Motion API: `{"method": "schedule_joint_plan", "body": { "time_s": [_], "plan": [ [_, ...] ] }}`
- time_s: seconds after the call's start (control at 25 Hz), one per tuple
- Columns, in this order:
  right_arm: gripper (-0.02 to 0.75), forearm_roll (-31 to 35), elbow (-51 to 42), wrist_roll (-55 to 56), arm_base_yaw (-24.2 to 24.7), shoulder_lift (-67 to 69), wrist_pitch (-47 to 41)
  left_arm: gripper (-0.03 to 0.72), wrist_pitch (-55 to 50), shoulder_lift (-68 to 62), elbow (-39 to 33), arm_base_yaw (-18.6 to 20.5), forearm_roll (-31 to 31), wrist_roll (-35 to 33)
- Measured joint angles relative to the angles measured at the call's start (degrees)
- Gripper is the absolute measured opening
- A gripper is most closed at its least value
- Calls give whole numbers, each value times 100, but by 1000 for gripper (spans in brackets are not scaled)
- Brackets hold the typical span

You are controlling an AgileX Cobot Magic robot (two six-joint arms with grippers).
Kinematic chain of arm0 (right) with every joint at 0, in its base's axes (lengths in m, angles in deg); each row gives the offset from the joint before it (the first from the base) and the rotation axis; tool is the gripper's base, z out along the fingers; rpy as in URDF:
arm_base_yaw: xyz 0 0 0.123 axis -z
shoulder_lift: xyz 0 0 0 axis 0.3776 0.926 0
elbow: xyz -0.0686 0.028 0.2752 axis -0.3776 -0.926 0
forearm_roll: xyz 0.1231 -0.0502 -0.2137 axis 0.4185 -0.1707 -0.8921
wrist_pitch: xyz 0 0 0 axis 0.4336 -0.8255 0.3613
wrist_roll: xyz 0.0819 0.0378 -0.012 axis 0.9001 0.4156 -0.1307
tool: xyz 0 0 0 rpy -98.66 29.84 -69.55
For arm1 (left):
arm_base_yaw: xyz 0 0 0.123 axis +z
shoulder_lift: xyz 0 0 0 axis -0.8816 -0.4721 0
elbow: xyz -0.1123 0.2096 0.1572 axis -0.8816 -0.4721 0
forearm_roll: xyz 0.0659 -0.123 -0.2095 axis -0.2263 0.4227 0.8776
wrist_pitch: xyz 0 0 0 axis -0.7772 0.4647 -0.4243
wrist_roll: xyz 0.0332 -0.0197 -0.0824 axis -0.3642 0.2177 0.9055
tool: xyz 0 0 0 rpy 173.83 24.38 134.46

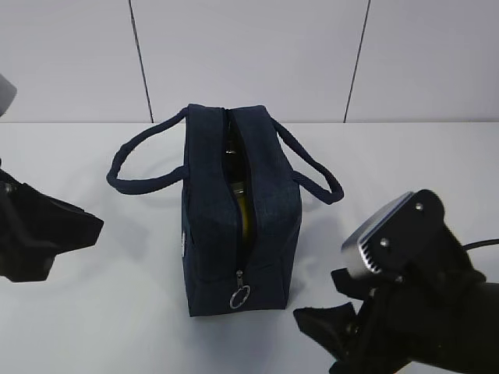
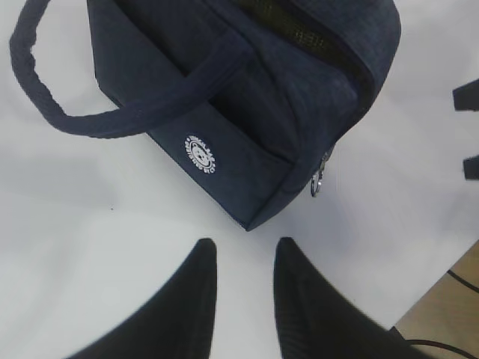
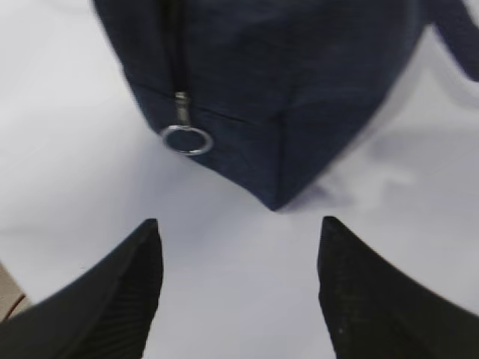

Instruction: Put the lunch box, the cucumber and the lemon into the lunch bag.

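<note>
The dark navy lunch bag [image 1: 234, 226] stands upright mid-table, its top zipper partly apart. Through the slit shows a yellow-olive shape [image 1: 244, 209]; I cannot tell which item it is. The lunch box, the cucumber and the lemon are otherwise hidden. The metal ring pull [image 1: 240, 296] hangs at the bag's near end. My left gripper [image 2: 243, 243] hovers mostly shut and empty just off the bag's [image 2: 247, 97] side with the white logo. My right gripper [image 3: 239, 223] is open wide and empty, just short of the bag's [image 3: 299, 90] near corner and beside the ring pull [image 3: 186, 140].
The bag's two padded handles stick outward above the white table, one left [image 1: 132, 167] and one right [image 1: 316, 173]. A grey panelled wall [image 1: 249, 54] closes the back. In the exterior view the left gripper [image 1: 93, 227] and the right gripper [image 1: 323, 300] flank the bag.
</note>
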Motion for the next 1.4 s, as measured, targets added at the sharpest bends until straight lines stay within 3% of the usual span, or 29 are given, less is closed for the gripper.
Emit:
{"method": "schedule_joint_plan", "body": {
  "time_s": [0.12, 0.36, 0.76, 1.4],
  "plan": [
    [473, 0, 0, 40, -249, 300, 225, 192, 84, -14, 0, 0, 0, 0],
    [473, -121, 0, 73, -288, 948, 997, 193, 171, -14, 0, 0, 0, 0],
    [473, -1572, 10, 1444, -300, 1712, 2387, 193, 171, -14, 0, 0, 0, 0],
    [473, -778, 553, 1629, -300, 2575, 2389, 197, 162, -27, 0, 0, 0, 0]
  ]
}}
